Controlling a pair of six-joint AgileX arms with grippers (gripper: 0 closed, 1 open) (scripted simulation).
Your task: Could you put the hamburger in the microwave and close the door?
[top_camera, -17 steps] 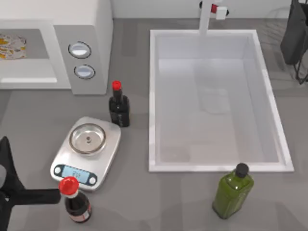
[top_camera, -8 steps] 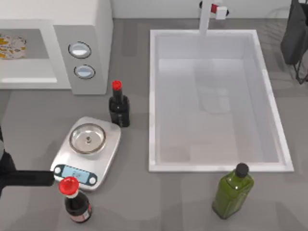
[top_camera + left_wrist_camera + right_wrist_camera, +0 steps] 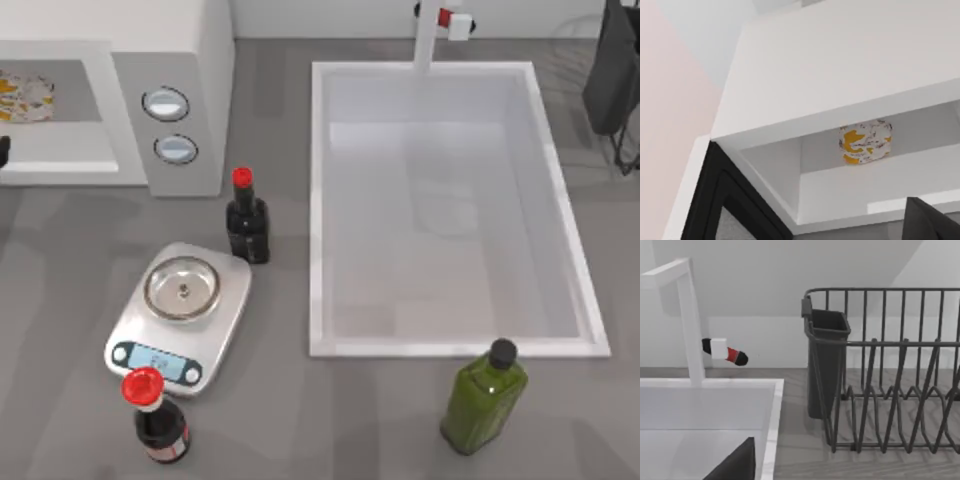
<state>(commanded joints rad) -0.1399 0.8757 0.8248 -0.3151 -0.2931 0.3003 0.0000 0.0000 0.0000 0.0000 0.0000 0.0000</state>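
Observation:
The white microwave (image 3: 170, 60) stands at the table's back left with its cavity open. The hamburger (image 3: 25, 97), cream with yellow-orange blotches, lies inside the cavity on its floor; the left wrist view shows the hamburger (image 3: 865, 141) from the front, under the microwave's roof (image 3: 840, 70). The door (image 3: 722, 210) is swung open, its dark inner frame and grey window close beside the wrist camera. A dark part of my left gripper (image 3: 927, 220) sits just before the cavity's mouth, and a sliver of the left arm (image 3: 3, 150) touches the top view's left edge. My right arm (image 3: 610, 70) is parked on the right, out of the top view.
A silver kitchen scale (image 3: 180, 315), a red-capped dark bottle (image 3: 247, 222) and another red-capped bottle (image 3: 155, 412) stand in front of the microwave. The white sink (image 3: 450, 210) with its faucet (image 3: 432, 30) takes the middle. A green bottle (image 3: 485, 398) stands front right, and a dish rack (image 3: 890, 380) back right.
My left arm has swept from the front left corner back along the table's left edge toward the open microwave, nearly leaving the top view. The hamburger and right arm have not moved.

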